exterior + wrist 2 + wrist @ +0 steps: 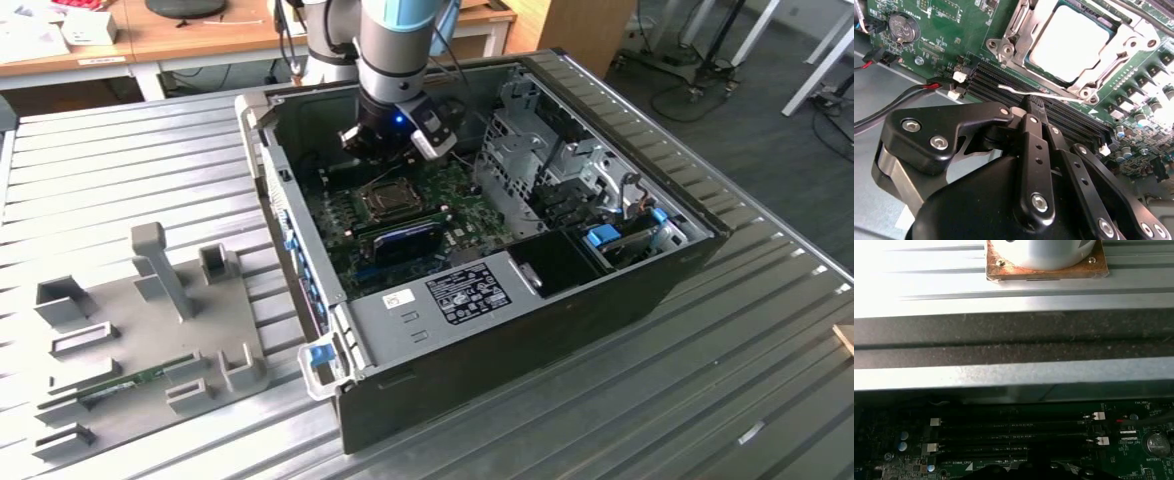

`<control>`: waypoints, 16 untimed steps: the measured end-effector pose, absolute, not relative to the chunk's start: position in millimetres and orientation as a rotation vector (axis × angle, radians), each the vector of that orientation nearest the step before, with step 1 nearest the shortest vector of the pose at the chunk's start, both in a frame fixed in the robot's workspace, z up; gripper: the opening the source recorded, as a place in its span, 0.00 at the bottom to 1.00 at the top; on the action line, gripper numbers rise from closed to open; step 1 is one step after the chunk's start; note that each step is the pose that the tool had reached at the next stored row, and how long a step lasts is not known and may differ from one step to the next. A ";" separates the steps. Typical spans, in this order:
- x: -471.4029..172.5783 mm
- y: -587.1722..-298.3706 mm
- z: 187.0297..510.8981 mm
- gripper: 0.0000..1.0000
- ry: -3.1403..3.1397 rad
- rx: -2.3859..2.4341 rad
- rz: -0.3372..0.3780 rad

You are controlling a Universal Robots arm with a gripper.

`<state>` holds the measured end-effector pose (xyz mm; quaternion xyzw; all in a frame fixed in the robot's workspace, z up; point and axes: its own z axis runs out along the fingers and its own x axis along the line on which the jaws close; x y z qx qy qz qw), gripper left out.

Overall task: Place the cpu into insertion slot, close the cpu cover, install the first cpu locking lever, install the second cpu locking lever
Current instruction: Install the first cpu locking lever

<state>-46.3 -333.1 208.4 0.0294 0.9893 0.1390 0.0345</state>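
a robotics lab or test workshop, shown by a robot arm [387,50] lowered into an opened computer tower [534,330], the tower laid on a ribbed metal table [107,160], a grey fixture plate [147,330] set beside it, wooden desks [200,40] and wheeled stands [667,70] seen behind

One gripper [1034,106] is hanging inside one open computer case [667,262], over one green board [944,20]. Just ahead of its tip, one pale square chip [1069,42] is lying under one metal frame [1136,37], and one thin wire lever [1054,94] is running between the two. Close under the gripper, four long black slots [1014,427] are showing four white clips [1098,416]. One round battery [901,27] is sitting off to its side. One black card [400,238] is standing beyond the chip.
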 end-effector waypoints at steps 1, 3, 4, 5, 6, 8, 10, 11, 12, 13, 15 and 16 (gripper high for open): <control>-46.2 -333.1 208.6 0.11 3.041 0.090 0.427; -46.2 -333.1 208.6 0.11 3.041 0.090 0.428; -46.2 -333.1 208.7 0.11 3.041 0.090 0.427; -46.3 -333.1 208.9 0.11 3.041 0.090 0.427; -46.3 -333.1 208.9 0.11 3.041 0.090 0.427; -47.3 -332.9 208.9 0.11 3.040 0.090 0.428; -48.6 -332.6 209.0 0.11 3.039 0.090 0.429; -49.3 -332.6 208.9 0.11 3.037 0.090 0.432; -49.9 -332.5 208.9 0.11 3.035 0.089 0.438; -50.2 -332.5 209.1 0.11 3.034 0.090 0.442; -50.5 -332.5 210.7 0.11 3.033 0.089 0.445; -50.6 -332.5 212.1 0.11 3.033 0.089 0.445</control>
